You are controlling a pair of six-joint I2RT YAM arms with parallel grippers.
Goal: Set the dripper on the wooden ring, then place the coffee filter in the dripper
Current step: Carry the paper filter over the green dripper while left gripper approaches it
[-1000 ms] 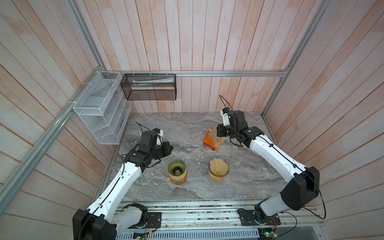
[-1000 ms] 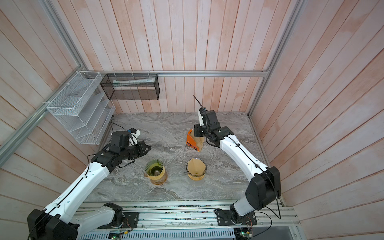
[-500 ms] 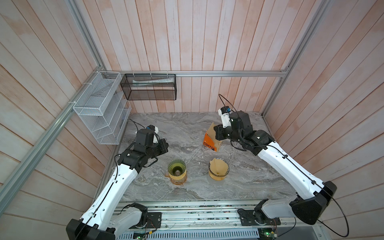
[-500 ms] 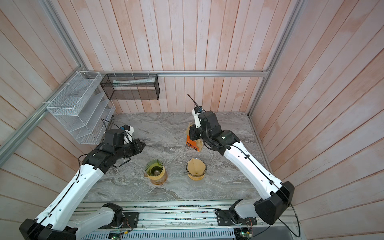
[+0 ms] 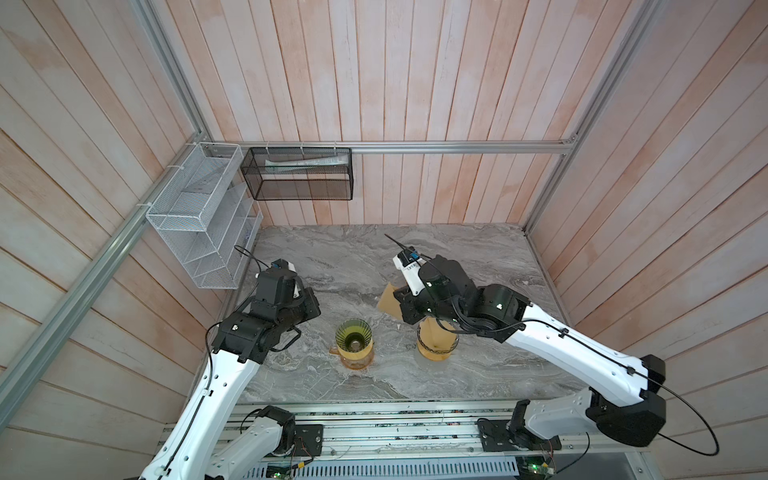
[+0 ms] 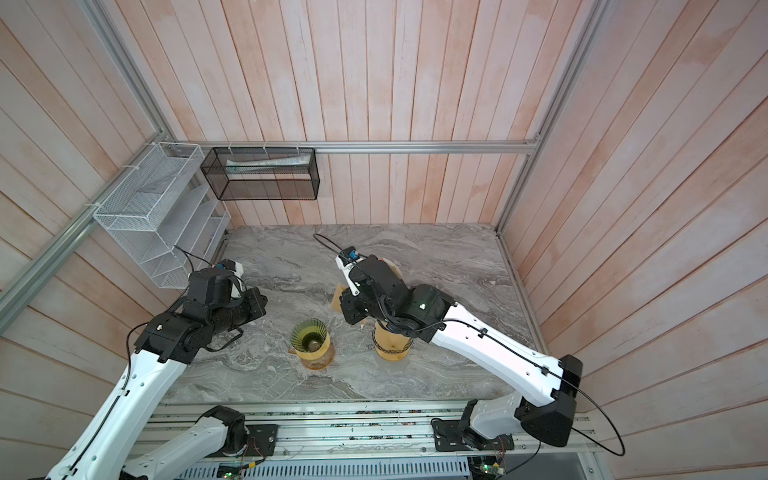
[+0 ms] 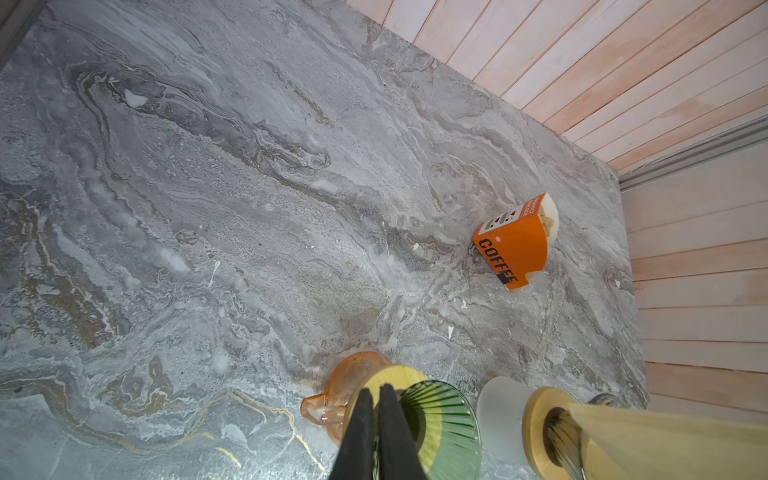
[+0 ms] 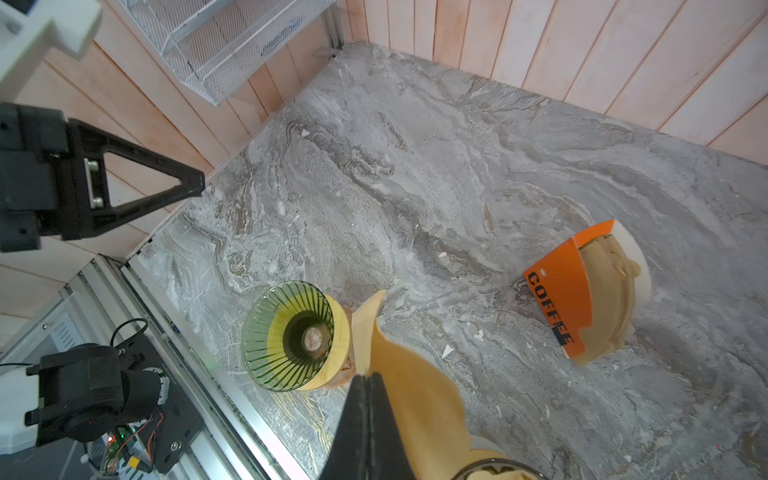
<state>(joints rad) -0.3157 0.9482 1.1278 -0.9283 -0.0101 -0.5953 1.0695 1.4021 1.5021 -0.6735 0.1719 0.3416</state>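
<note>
Shuts in the worktop on three sides with plank walls, pale wood washed pink. Shows grey marble veining with faint gold streaks. Frames the walls with aluminium rails, one level along the back, others rising from the far corners. Hangs a white wire rack on the left wall by the far left corner, a black mesh basket just beside it on the back rail, white paper inside. Ends at the near edge in a metal track. Lies under soft, even light.
</note>
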